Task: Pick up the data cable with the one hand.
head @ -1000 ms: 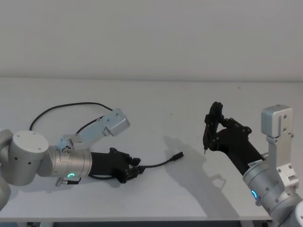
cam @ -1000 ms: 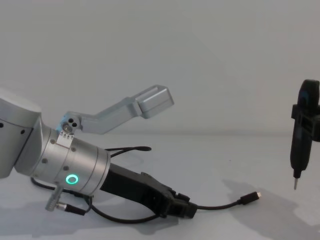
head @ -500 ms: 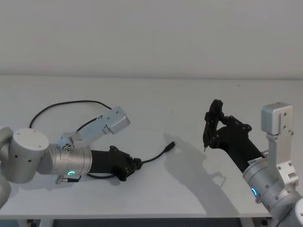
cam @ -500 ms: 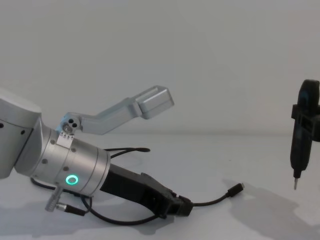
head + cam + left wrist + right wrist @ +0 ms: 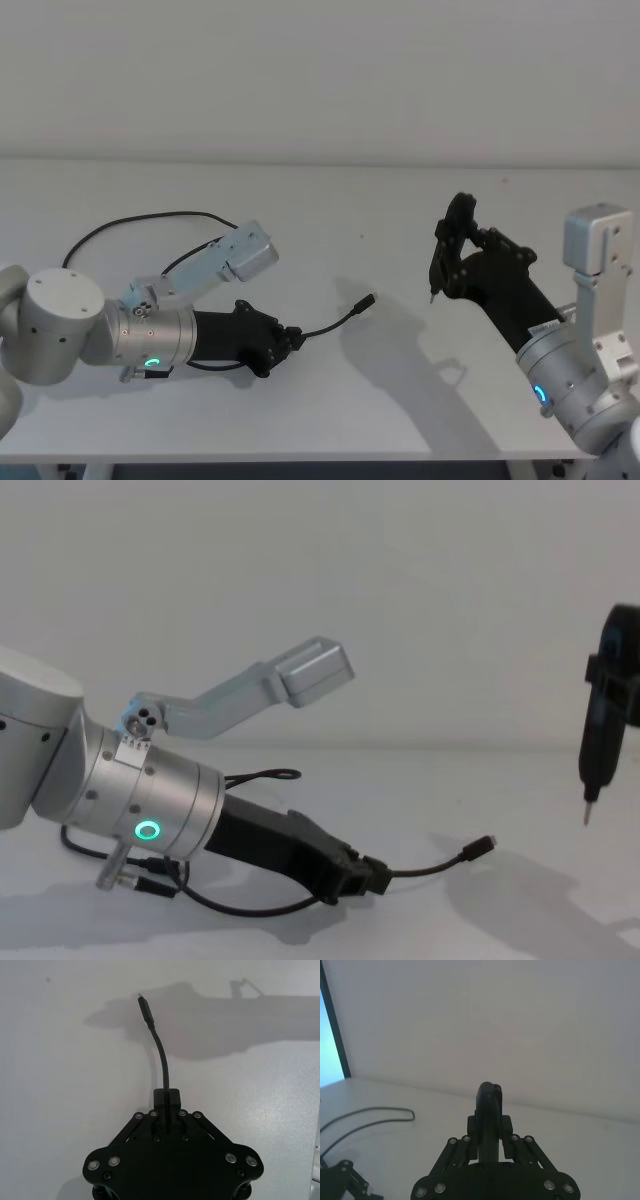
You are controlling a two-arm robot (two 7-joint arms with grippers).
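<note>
Nearest, low over the front of the white table (image 5: 400,400), the left gripper (image 5: 285,341) has its jaws clamped tight on the data cable (image 5: 335,320). A short length arcs out past the fingertips, its plug (image 5: 487,842) raised off the surface. Farther back, the rest loops behind the left wrist. The right gripper (image 5: 433,290) hangs above the table's right side, fingers together, gripping a black screwdriver.

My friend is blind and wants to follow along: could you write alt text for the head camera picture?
The left claw, low over a white table, grips a thin black cable whose free plug end sticks out toward the middle. The right claw hangs above the table on the right.
</note>
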